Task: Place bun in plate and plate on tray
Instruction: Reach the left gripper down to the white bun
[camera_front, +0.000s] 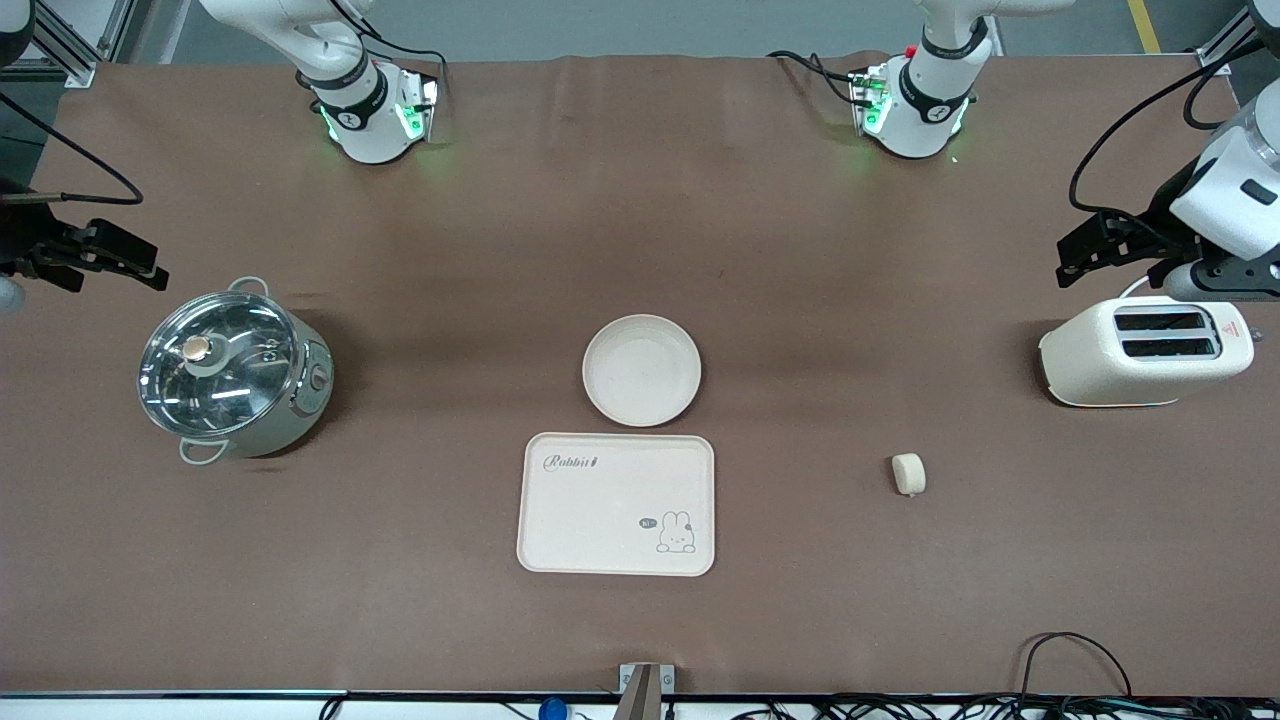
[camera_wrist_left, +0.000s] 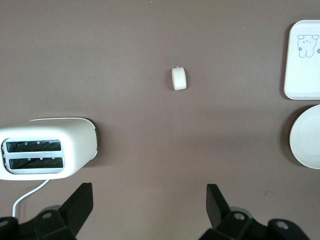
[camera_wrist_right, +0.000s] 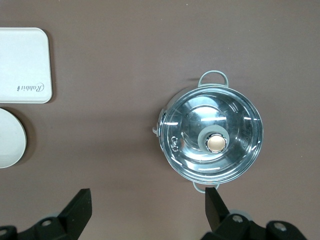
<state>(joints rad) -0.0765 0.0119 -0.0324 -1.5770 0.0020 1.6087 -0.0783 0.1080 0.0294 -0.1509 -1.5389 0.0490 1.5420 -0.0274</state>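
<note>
The small cream bun (camera_front: 908, 473) lies on the brown table, toward the left arm's end from the tray; it also shows in the left wrist view (camera_wrist_left: 179, 78). The round empty plate (camera_front: 641, 369) sits mid-table, just farther from the front camera than the rabbit-printed tray (camera_front: 617, 503), almost touching it. My left gripper (camera_front: 1068, 258) (camera_wrist_left: 150, 202) is open and empty, up over the table next to the toaster. My right gripper (camera_front: 150, 268) is open and empty, up over the table next to the pot (camera_wrist_right: 148, 205). Both are well away from the bun, plate and tray.
A cream toaster (camera_front: 1145, 350) stands at the left arm's end of the table. A steel pot with a glass lid (camera_front: 232, 368) stands at the right arm's end. Cables lie along the table's front edge.
</note>
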